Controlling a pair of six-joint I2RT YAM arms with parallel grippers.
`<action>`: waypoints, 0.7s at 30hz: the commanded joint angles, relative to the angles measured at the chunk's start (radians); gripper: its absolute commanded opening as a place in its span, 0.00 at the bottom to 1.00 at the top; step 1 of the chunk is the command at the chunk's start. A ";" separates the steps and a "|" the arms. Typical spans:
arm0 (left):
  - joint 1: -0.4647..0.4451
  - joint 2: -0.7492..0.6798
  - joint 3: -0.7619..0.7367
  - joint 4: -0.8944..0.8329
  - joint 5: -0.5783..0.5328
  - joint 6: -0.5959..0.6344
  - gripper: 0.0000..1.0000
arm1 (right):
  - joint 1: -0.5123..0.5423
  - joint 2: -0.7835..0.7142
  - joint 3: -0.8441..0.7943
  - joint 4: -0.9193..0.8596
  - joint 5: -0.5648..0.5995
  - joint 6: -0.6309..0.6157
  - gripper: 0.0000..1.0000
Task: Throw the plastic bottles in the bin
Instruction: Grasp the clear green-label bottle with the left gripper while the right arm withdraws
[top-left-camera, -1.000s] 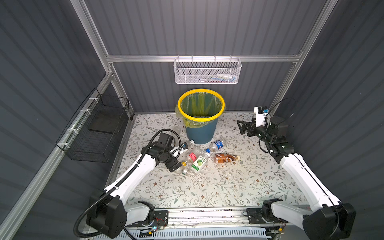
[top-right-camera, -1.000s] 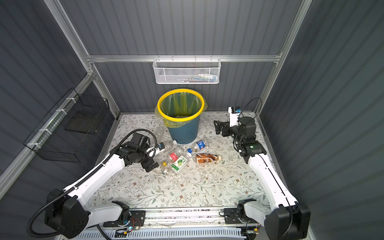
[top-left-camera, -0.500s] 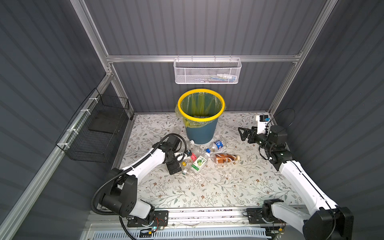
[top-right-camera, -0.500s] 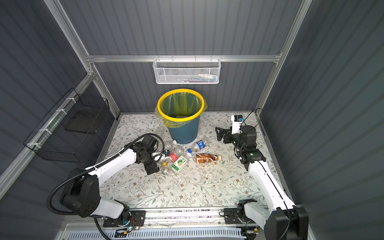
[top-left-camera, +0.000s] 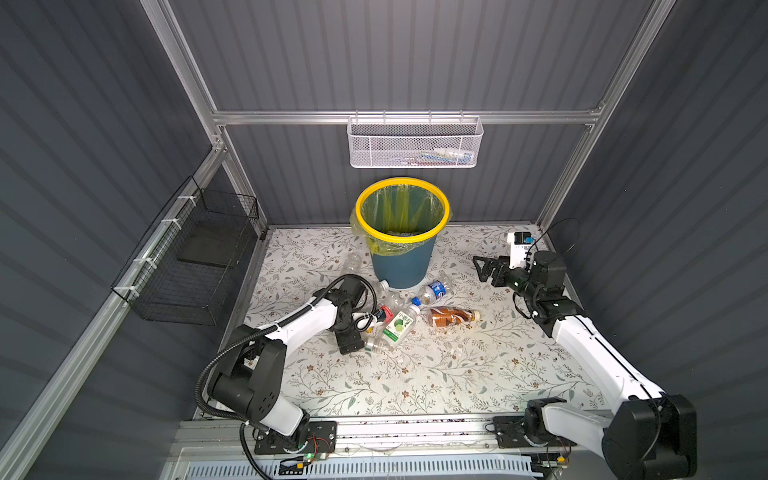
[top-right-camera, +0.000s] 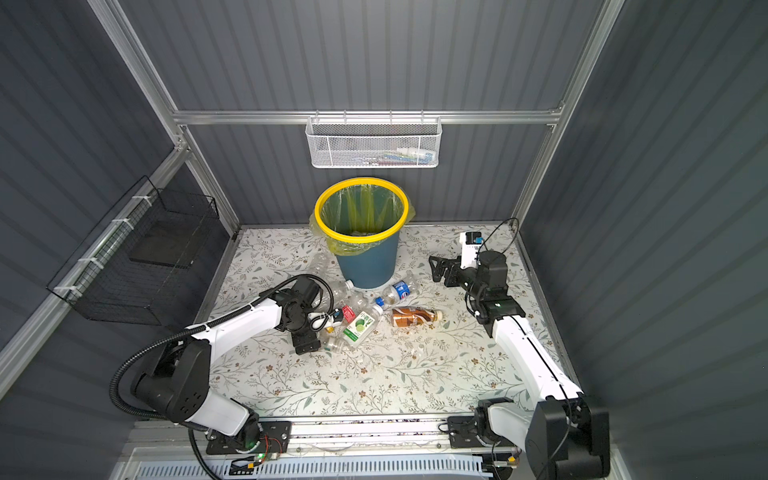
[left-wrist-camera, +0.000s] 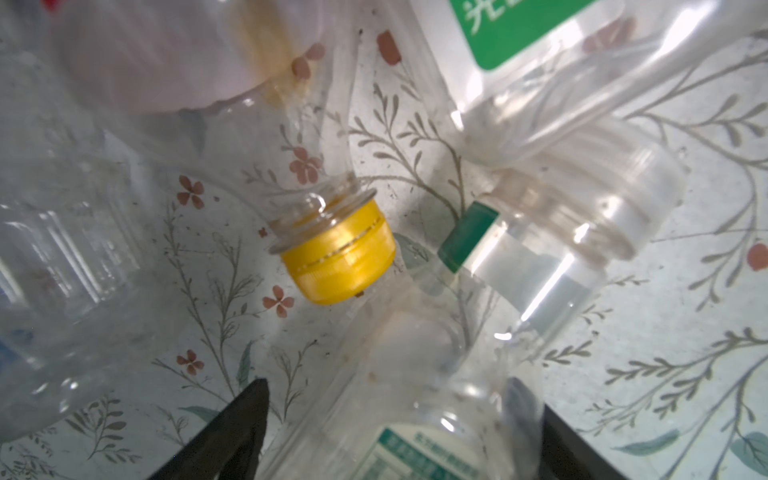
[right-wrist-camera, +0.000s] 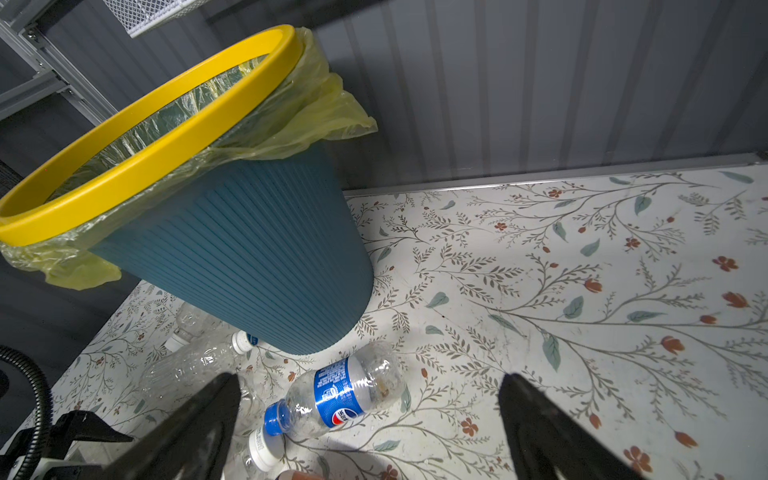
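Flowered tabletop (top-left-camera: 415, 374) inside grey walls: the bin (top-left-camera: 401, 262) stands upright at the far middle. The bottles (top-left-camera: 399, 326) lie in a heap just in front of it, a little to the left. Down in the heap, the left gripper (left-wrist-camera: 388, 390) has its jaws on either side of a clear bottle (left-wrist-camera: 415, 449); I cannot tell whether they pinch it. The right gripper (top-left-camera: 478, 269) hangs to the right of the bin, jaws wide apart and empty.

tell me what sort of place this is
Probably a robot test cell, not a home: two arms mounted on a rail, grey panel walls on an aluminium frame, and a bin with bottles staged on a floral table.
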 joint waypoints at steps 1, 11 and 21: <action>-0.016 -0.012 -0.031 -0.012 0.044 0.001 0.78 | -0.007 -0.001 -0.011 0.029 0.000 0.009 0.98; -0.046 -0.121 -0.099 -0.031 0.055 -0.010 0.65 | -0.016 -0.029 -0.014 0.025 0.021 0.023 0.98; -0.046 -0.296 -0.110 -0.024 0.068 -0.049 0.63 | -0.016 -0.031 -0.011 0.023 0.013 0.073 0.97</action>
